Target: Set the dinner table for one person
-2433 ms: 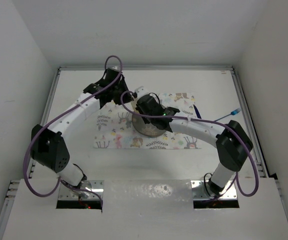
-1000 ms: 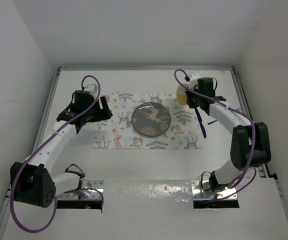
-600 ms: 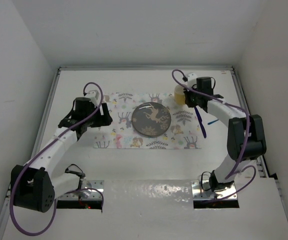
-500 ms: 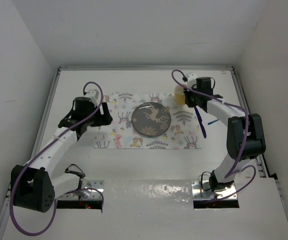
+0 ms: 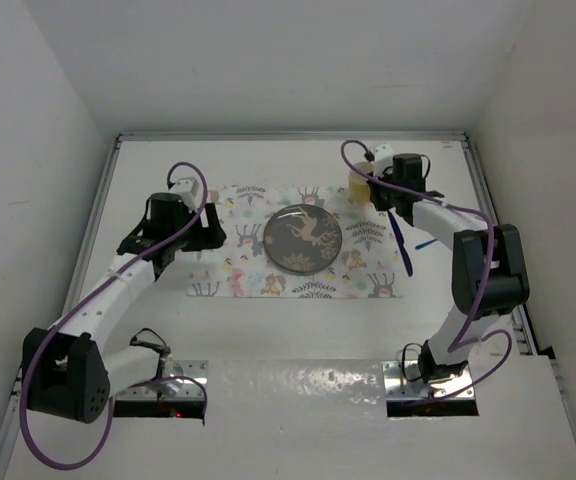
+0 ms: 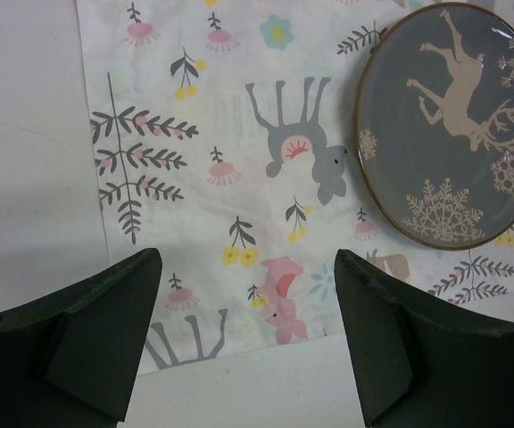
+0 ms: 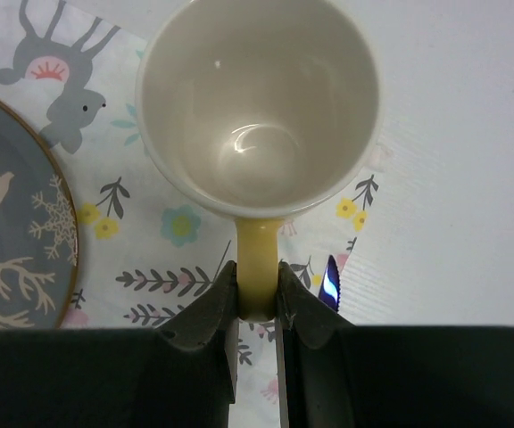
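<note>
The dinner table (image 5: 268,322) is a white top carrying a deer-print placemat (image 5: 238,270) with a dark deer plate (image 5: 303,238) at its middle. My right gripper (image 7: 257,287) is shut on the yellow handle of a cream mug (image 7: 259,107), upright and empty, over the mat's far right corner (image 5: 356,182). Whether the mug rests on the mat I cannot tell. My left gripper (image 6: 244,299) hangs open over the mat's left near part, its fingers (image 6: 96,330) holding nothing, with the plate (image 6: 449,125) to its right.
A blue knife (image 5: 400,238) lies along the mat's right edge; its tip (image 7: 330,283) shows beside my right fingers. A second thin blue item (image 5: 424,243) lies just right of it. Metal rails (image 5: 483,230) border the table, with white walls close around.
The right gripper has carried the mug well to the right. The left gripper's jaws have widened a lot, and that arm has shifted left and down.
</note>
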Tool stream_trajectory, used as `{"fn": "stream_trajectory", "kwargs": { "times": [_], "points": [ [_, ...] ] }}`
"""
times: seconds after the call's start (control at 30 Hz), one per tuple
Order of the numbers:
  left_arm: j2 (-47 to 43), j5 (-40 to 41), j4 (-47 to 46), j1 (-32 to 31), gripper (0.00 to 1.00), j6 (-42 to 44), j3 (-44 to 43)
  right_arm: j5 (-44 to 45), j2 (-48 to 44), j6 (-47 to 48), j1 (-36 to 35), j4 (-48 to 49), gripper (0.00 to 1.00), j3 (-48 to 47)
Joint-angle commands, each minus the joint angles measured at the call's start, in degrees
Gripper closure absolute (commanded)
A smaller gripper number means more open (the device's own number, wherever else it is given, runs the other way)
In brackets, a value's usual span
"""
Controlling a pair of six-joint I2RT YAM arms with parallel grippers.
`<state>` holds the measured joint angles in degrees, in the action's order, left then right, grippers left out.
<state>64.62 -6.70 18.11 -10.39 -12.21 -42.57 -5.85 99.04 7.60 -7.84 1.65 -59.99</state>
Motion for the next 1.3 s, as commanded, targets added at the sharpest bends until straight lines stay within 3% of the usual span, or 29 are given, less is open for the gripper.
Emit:
{"fn": "stream_trajectory", "kwargs": {
  "times": [0.0,0.17,0.37,0.43,0.53,0.67,0.87,1.0,1.07,1.27],
  "points": [
    [-0.5,-0.5,-2.8,0.2,0.23,1.0,0.4,-0.3,-0.4,1.8,0.8,8.2,1.0,0.3],
    [-0.7,-1.0,-2.9,0.3,0.23,1.1,0.5,-1.3,-1.3,2.2,1.6,7.9,0.94,2.3],
    [-1.1,-1.3,-3.2,0.2,0.23,1.1,0.6,-1.3,-1.8,3.1,2.6,6.1,0.77,3.6],
    [-1.3,-1.4,-3.3,0.3,0.23,1.1,0.6,-1.4,-1.7,3.1,2.9,5.2,0.7,3.6],
    [-1.6,-1.8,-3.2,0.3,0.23,1.1,0.6,-1.0,-3.0,3.0,3.0,3.1,0.5,4.3],
    [-2.1,-2.0,-3.4,0.3,0.23,1.0,0.6,0.3,-7.2,1.7,3.1,2.2,0.41,6.8],
    [-2.9,-2.3,-3.4,0.3,0.23,1.0,0.5,1.0,-16.8,-4.9,6.6,0.4,0.43,11.7],
    [-3.3,-2.2,-3.4,0.3,0.23,0.9,0.3,0.8,-19.7,-8.9,10.6,-4.7,0.67,13.8],
    [-3.2,-2.3,-3.4,0.3,0.23,0.9,0.2,1.4,-19.5,-9.4,10.6,-7.9,0.71,15.0],
    [-2.9,-2.7,-3.3,0.3,0.23,0.8,-0.1,2.2,-14.5,-12.3,11.1,-9.8,0.65,17.4]
  ]
}}
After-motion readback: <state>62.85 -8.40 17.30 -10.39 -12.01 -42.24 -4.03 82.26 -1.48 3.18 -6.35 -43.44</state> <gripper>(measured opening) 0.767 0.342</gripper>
